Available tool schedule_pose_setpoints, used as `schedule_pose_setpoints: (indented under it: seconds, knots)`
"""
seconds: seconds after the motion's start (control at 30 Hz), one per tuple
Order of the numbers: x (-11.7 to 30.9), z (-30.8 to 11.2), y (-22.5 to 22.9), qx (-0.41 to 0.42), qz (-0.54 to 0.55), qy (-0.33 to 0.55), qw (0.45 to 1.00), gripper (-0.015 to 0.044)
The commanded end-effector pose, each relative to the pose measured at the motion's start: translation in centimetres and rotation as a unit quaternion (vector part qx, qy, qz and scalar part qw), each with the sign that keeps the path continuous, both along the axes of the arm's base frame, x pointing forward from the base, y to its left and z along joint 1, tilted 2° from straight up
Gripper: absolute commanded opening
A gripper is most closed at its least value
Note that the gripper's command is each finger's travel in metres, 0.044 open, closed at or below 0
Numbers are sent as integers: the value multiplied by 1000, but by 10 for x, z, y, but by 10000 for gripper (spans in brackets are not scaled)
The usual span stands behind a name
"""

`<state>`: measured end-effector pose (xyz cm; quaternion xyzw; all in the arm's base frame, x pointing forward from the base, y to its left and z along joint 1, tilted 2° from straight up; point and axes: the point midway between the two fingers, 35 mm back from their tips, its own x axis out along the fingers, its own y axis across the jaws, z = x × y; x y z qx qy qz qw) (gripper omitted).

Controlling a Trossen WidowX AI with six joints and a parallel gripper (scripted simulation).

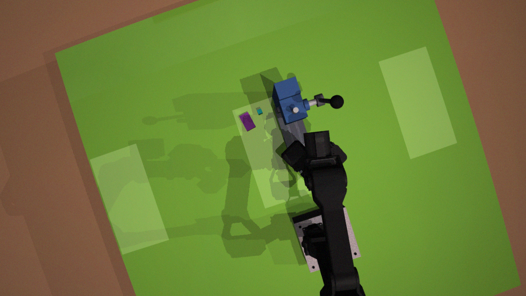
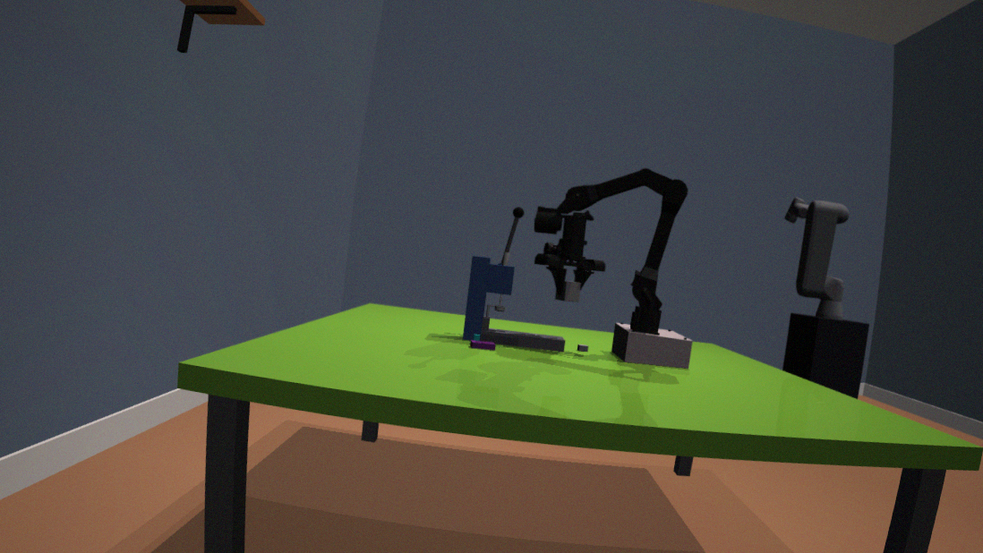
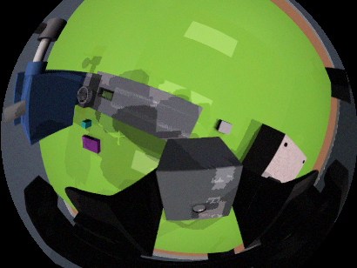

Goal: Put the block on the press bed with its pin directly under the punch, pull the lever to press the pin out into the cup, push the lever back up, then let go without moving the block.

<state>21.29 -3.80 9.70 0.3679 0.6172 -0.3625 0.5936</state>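
Observation:
My gripper is shut on the grey block and holds it in the air, near the arm-side end of the press bed. The pin shows as a small round spot on the block's face. The blue press stands at the far end of its long grey bed. Its lever stands up. The punch hangs above the bed. The arm hides the block in the top view. I cannot make out the cup.
A purple block and a teal cube lie beside the press. A small grey cube lies between the bed and the arm's base.

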Motion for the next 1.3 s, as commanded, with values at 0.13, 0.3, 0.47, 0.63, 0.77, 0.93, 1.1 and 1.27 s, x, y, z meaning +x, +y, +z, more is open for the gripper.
schedule_pose_setpoints:
  seconds: [0.13,0.3,0.47,0.63,0.77,0.93,1.1,1.27]
  knots:
    - [-1,8,-21,-4,2,-3,1000,0]
    - [-1,8,-21,-5,-61,-2,998,0]
    - [-1,8,-21,-5,-149,-2,989,0]
    - [-1,8,-21,-4,-225,-1,974,0]
    - [-1,8,-21,-4,-228,-1,974,0]
    - [2,4,-20,-4,-228,-1,974,0]
    - [17,-27,-13,-4,-228,-1,974,0]
    - [28,-56,-4,-3,-228,-2,974,0]
